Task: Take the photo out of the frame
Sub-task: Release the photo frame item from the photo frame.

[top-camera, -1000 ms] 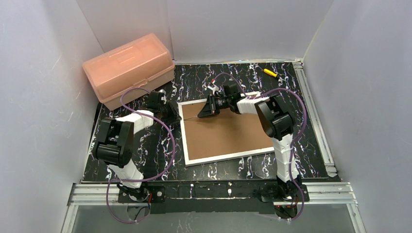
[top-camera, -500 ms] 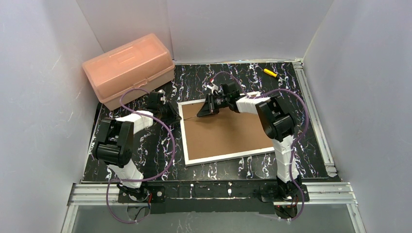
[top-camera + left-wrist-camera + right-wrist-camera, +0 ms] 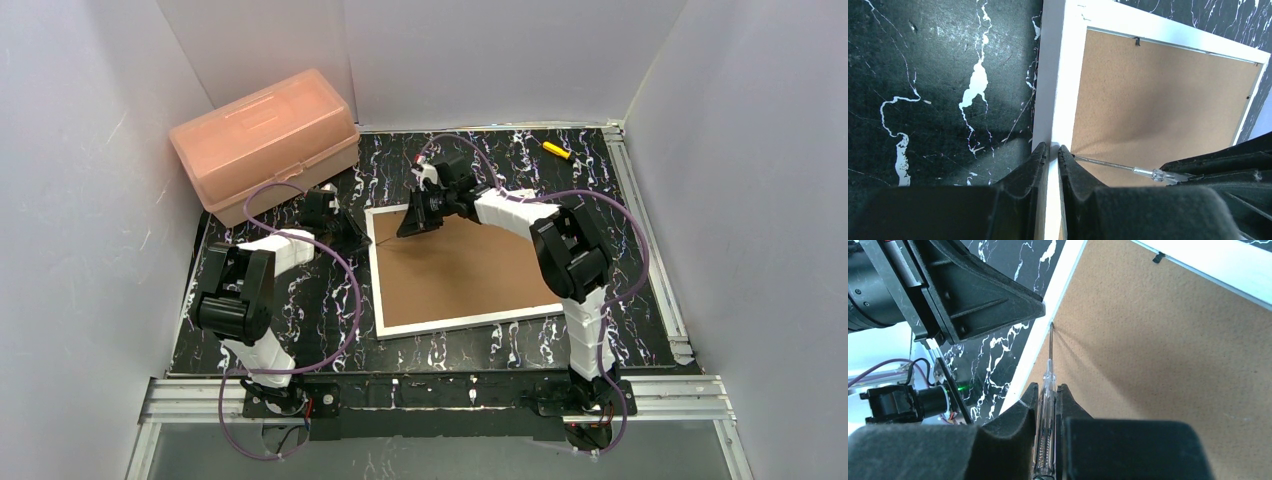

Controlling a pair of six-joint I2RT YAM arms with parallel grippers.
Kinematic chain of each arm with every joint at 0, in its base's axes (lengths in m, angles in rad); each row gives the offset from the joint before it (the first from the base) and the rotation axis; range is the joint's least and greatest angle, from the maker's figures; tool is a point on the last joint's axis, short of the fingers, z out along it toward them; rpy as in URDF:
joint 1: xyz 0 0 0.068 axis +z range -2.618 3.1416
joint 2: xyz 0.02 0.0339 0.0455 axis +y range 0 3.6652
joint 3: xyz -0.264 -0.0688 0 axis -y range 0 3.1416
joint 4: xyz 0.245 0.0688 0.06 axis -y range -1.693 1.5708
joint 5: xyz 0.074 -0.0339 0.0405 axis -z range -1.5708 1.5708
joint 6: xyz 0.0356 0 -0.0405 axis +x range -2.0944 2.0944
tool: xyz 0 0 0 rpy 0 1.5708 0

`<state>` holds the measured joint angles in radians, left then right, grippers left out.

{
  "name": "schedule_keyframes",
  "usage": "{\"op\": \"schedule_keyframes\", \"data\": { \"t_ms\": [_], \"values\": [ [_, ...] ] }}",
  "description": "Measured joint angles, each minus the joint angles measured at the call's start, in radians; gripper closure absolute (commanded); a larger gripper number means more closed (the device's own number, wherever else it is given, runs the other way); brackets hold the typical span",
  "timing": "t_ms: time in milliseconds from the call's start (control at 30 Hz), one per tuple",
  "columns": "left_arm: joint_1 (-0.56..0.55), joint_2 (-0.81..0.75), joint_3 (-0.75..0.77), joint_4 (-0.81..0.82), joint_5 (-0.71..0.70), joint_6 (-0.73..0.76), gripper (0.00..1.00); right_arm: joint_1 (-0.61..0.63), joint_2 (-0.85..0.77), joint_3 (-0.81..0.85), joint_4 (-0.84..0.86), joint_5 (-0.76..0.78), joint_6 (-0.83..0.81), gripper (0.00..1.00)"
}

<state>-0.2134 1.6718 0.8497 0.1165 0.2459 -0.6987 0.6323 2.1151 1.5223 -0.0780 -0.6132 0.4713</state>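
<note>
The frame (image 3: pixel 380 290) lies face down, its brown backing board (image 3: pixel 465 270) up inside the narrow white border. The photo is hidden under the board. My left gripper (image 3: pixel 360 238) is shut on the frame's left border (image 3: pixel 1055 75), fingertips (image 3: pixel 1040 150) pinching the white strip. My right gripper (image 3: pixel 413 224) is shut on a clear-handled screwdriver (image 3: pixel 1049 347). Its metal tip touches the seam between the board (image 3: pixel 1158 370) and the left border, right beside the left gripper's fingers; the shaft also shows in the left wrist view (image 3: pixel 1118 165).
A pink plastic box (image 3: pixel 265 140) stands at the back left, close behind the left arm. A small yellow-handled tool (image 3: pixel 556 150) lies at the back right. Small black tabs (image 3: pixel 1137 41) sit along the frame's far edge. White walls enclose the black marbled table.
My right gripper has moved left and farther back with the screwdriver, keeping its tip at the board's left edge. The left gripper and frame have not moved.
</note>
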Motion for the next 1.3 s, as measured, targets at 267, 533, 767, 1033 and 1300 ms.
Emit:
{"op": "schedule_keyframes", "data": {
  "t_ms": [267,533,767,1033,1300],
  "values": [
    [0.000,-0.003,-0.013,0.019,0.000,-0.010,0.92,0.042,-0.007,0.079,-0.103,0.110,-0.014,0.99],
    [0.000,-0.009,-0.032,0.049,0.000,-0.020,0.92,0.093,0.030,0.235,-0.238,0.234,-0.065,0.99],
    [0.001,-0.011,-0.039,0.061,0.000,-0.024,0.92,0.121,0.051,0.301,-0.280,0.298,-0.087,0.99],
    [0.001,-0.011,-0.039,0.060,0.000,-0.027,0.92,0.153,0.079,0.362,-0.280,0.379,-0.092,0.99],
    [0.007,-0.012,-0.048,0.067,0.010,-0.038,0.92,0.248,0.117,0.422,-0.189,0.399,-0.050,0.99]
  ]
}}
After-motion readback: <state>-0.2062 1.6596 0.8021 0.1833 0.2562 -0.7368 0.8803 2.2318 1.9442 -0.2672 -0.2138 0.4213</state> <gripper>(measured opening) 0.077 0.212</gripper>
